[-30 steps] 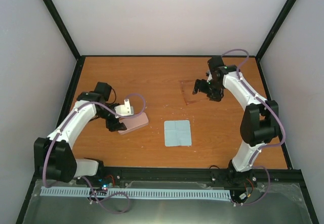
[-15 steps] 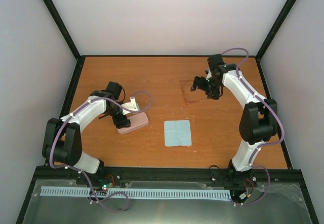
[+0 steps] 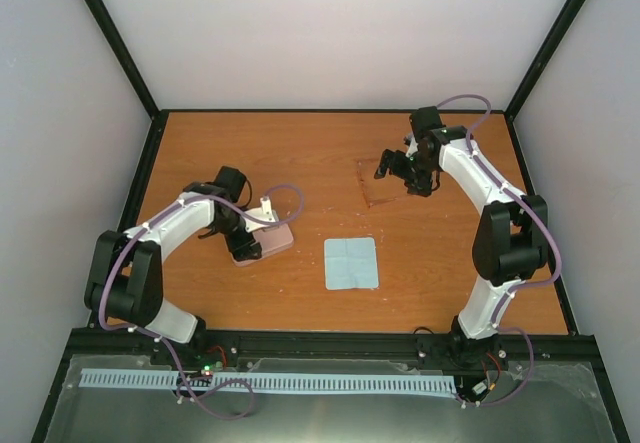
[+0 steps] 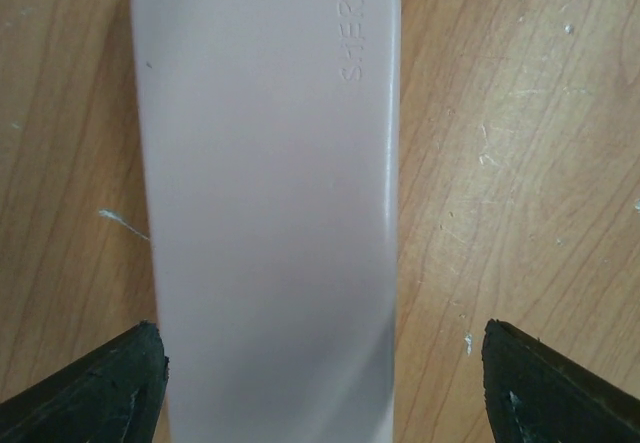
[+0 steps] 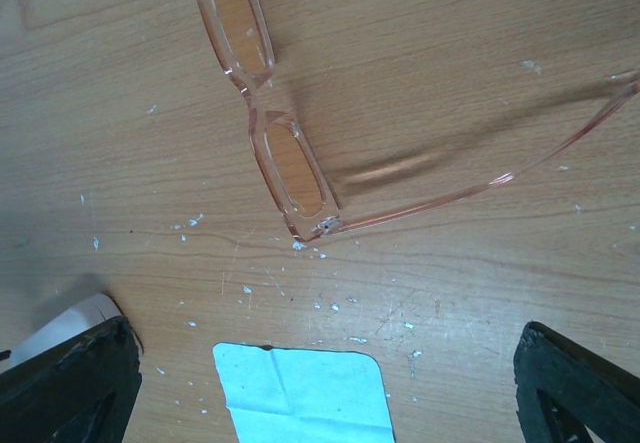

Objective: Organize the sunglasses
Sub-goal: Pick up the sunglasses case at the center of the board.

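My right gripper hovers spread wide, the sunglasses lying just ahead of it, lined up for a grab, I judge, while my left gripper, also unclenched, straddles the case.

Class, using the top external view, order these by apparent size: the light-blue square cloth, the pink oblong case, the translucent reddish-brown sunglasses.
1. light-blue square cloth, clearly largest.
2-3. pink oblong case and translucent reddish-brown sunglasses: too close to rank; the left gripper covers part of the case, and the sunglasses show faintly.
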Tool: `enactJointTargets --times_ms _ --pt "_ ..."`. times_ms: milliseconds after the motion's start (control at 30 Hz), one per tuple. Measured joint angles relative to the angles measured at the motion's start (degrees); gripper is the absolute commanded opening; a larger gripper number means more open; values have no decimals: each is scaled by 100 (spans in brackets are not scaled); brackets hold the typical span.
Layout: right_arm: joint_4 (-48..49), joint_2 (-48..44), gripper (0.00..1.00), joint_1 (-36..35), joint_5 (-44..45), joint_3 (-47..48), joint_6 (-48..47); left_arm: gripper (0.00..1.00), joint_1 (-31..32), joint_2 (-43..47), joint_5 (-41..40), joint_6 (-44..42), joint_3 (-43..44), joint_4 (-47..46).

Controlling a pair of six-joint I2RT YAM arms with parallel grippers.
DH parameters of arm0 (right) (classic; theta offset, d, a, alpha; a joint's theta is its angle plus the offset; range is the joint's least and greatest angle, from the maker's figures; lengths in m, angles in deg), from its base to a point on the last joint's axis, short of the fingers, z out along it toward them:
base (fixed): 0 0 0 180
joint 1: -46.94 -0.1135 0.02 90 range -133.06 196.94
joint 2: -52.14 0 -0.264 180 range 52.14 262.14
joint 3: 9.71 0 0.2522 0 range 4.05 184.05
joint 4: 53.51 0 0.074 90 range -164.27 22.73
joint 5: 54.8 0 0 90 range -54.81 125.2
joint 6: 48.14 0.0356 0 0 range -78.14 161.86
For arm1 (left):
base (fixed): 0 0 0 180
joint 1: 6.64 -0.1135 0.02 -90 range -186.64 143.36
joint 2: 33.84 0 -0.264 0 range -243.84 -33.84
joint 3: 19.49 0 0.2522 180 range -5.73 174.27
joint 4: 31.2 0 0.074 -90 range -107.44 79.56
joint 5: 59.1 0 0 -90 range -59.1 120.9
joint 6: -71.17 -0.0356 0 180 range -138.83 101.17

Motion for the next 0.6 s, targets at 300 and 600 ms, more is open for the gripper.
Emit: enactJointTargets --times_ms 300,600 --pt "4 44 100 0 -37 2 0 87 151 -221 -680 251 -326 -623" --pt "2 76 91 0 -42 24 0 69 151 -409 -824 485 -326 -857"
